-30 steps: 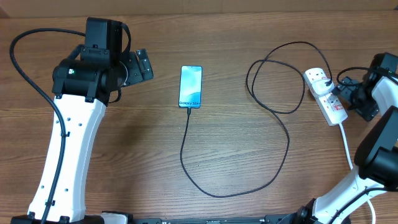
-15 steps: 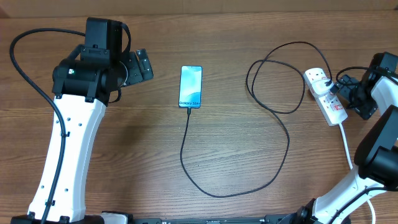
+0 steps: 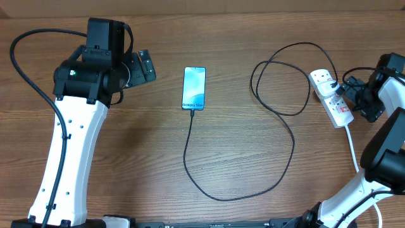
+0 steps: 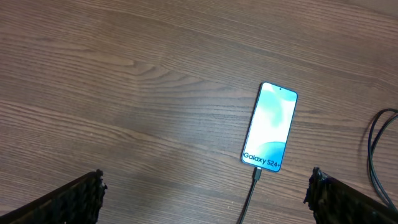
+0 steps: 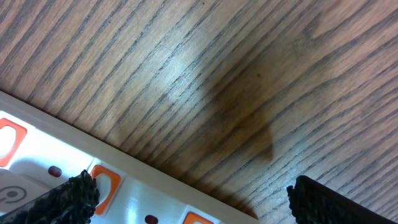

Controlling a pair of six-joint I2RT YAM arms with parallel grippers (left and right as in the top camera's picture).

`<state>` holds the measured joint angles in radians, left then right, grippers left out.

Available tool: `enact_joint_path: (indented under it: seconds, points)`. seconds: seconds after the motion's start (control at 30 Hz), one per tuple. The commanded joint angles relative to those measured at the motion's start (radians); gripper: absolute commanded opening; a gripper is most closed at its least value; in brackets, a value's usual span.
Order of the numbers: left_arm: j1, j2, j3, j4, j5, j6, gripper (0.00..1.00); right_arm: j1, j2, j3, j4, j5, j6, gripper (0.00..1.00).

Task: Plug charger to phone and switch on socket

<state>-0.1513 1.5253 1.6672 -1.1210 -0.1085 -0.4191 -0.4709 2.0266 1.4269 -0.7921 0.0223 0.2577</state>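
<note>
The phone (image 3: 194, 88) lies flat mid-table with its blue screen up; it also shows in the left wrist view (image 4: 270, 126). The charger cable (image 3: 253, 190) runs from the phone's near short edge, where its black tip (image 4: 256, 174) sits in the phone, in a long loop to the socket (image 3: 331, 97) at the right. My left gripper (image 3: 145, 65) is open and empty, left of the phone. My right gripper (image 3: 352, 94) is open, right beside the socket; its wrist view shows the white strip with orange switches (image 5: 106, 180) between the fingers (image 5: 186, 199).
The thick white cord (image 3: 354, 152) runs from the socket toward the front right. The cable makes a big loop (image 3: 278, 82) between phone and socket. Bare wood lies left and front of the phone.
My right gripper has edged slightly toward the socket. The left arm, phone and cable have not moved.
</note>
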Motion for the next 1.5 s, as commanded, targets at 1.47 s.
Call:
enact_joint_path:
  seconds: [1.47]
  points:
    - [-0.005, -0.001, -0.006, 0.003, 0.005, 0.012, 0.99, 0.427, -0.961, -0.004, -0.52, -0.043, 0.087, 1.0]
